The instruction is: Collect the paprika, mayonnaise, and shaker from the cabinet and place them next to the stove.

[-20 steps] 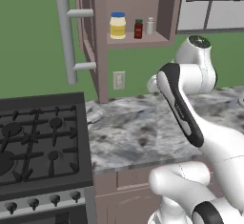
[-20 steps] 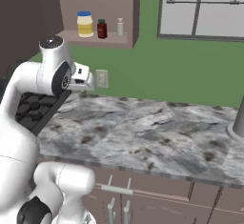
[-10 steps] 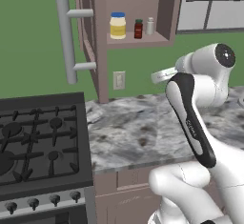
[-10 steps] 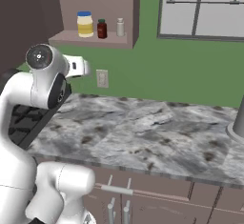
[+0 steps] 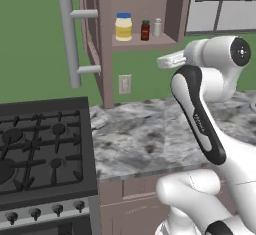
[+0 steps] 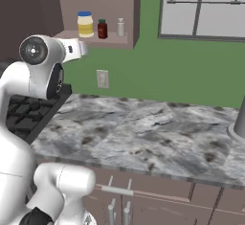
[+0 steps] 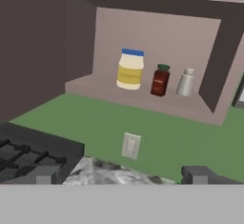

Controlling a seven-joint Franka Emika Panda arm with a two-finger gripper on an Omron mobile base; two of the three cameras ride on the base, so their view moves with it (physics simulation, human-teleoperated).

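**Above the desk: arm raised toward the open cabinet, nothing collected yet**

Up on the wall, the brownish-mauve cabinet [image 5: 150,9] stands open, its door swung aside with the long grey bar handle [image 5: 70,41] facing out. Below and to its left sits the black stove [image 5: 42,144], grates and front knobs plain to see; the grey marbled desk [image 5: 145,139] beside it is where the three containers are to end up.

All three are on the cabinet's inner shelf [image 7: 143,101], in a row and a little apart from one another. The mayonnaise [image 7: 129,69] is the largest, a pale yellow jar with a blue lid, at the end of the row nearer the stove. Next comes the paprika [image 7: 160,80], a short dark red jar with a dark cap. The shaker [image 7: 185,82] is a slim whitish-grey bottle narrowing at the top.

The pincer [image 7: 119,178] is spread wide and empty, its tips framing the view that looks onto the shelf from about its own height, well apart from the jars.

This reads as the approach for the first pick. The next move calls for lining up on one jar, and reaching in without knocking its neighbours.
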